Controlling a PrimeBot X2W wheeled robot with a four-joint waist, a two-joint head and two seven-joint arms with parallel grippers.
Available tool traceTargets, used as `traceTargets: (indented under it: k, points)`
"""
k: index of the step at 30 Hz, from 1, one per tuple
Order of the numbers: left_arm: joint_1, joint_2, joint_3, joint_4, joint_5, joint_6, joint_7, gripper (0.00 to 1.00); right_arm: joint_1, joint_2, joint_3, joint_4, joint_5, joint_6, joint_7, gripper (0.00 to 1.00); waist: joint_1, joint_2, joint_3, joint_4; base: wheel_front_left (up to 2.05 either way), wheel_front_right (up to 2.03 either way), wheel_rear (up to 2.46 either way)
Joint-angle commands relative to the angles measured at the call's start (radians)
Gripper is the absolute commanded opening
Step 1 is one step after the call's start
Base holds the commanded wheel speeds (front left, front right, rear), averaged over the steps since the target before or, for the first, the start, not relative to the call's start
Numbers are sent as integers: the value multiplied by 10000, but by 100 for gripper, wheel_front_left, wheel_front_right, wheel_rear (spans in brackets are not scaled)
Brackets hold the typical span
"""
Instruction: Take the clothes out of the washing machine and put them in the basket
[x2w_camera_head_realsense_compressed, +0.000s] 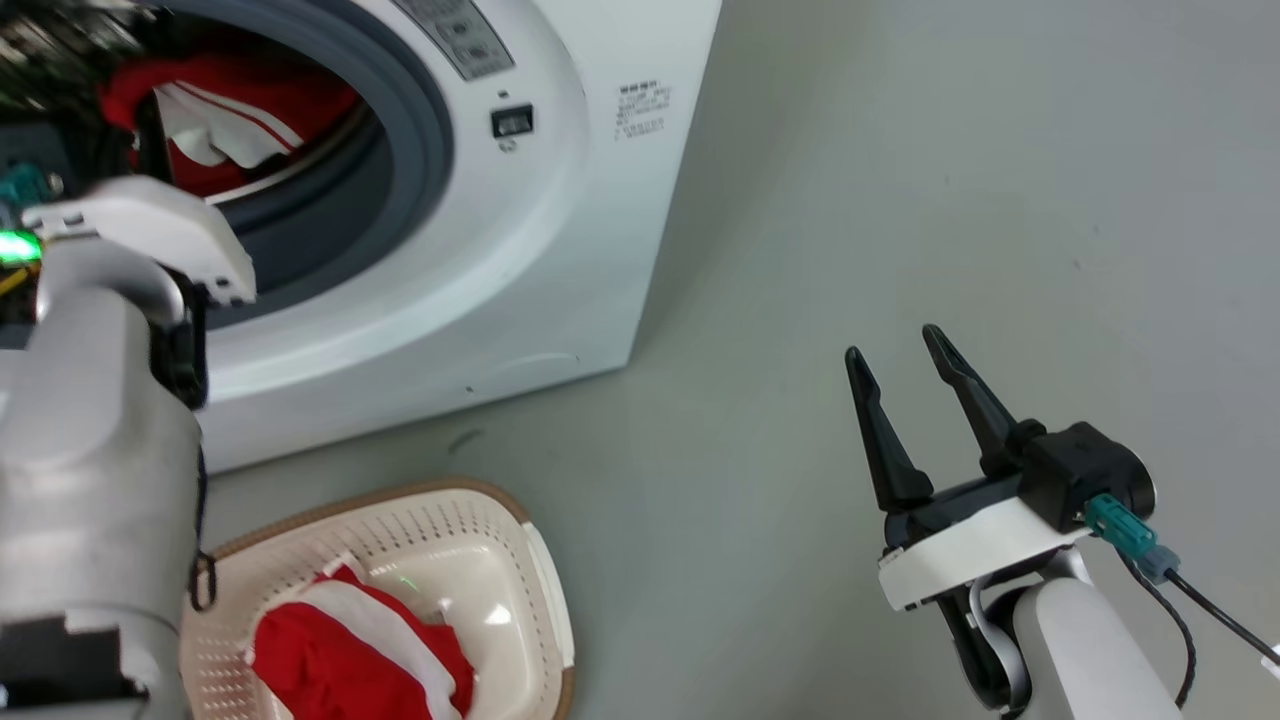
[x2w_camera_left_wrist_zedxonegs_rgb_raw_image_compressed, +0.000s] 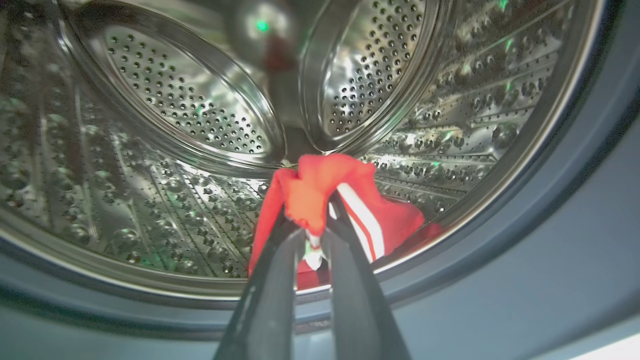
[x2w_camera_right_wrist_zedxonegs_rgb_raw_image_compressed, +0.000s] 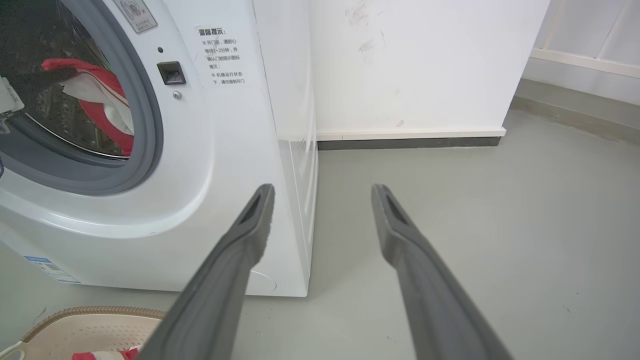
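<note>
Left jaws nearly closed, pinching red white-striped garment (x2w_camera_left_wrist_zedxonegs_rgb_raw_image_compressed: 310, 195) inside perforated steel drum (x2w_camera_left_wrist_zedxonegs_rgb_raw_image_compressed: 190, 110), for pull-out. Right jaws wide apart, empty, lower right of head view, clear of cream plastic basket (x2w_camera_head_realsense_compressed: 440, 520).

Grey floor (x2w_camera_head_realsense_compressed: 900, 200), white wall (x2w_camera_right_wrist_zedxonegs_rgb_raw_image_compressed: 425, 60), dark skirting (x2w_camera_right_wrist_zedxonegs_rgb_raw_image_compressed: 410, 143).

Smooth grey floor (x2w_camera_head_realsense_compressed: 900, 180) flecked with faint dark specks, white wall (x2w_camera_right_wrist_zedxonegs_rgb_raw_image_compressed: 440, 75) on the far side bearing grey scuff marks (x2w_camera_right_wrist_zedxonegs_rgb_raw_image_compressed: 367, 27), dark skirting strip (x2w_camera_right_wrist_zedxonegs_rgb_raw_image_compressed: 410, 143) along its foot, pale ledge (x2w_camera_right_wrist_zedxonegs_rgb_raw_image_compressed: 585, 62) far right
</note>
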Motion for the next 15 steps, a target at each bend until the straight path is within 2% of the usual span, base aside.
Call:
traceTargets:
  k: [1, 15]
  points:
    - [325, -96, 78, -205, -73, 46, -68, 0, 151, 7, -56, 28, -23, -7, 17, 100, 0, 0, -482, 261, 0, 0, 0]
    - [3480, -1077, 804, -3784, -50, -137, -64, 0, 1140, 8, -603, -391, -470, -7, 630, 100, 0, 0, -2097, 1244, 0, 0, 0]
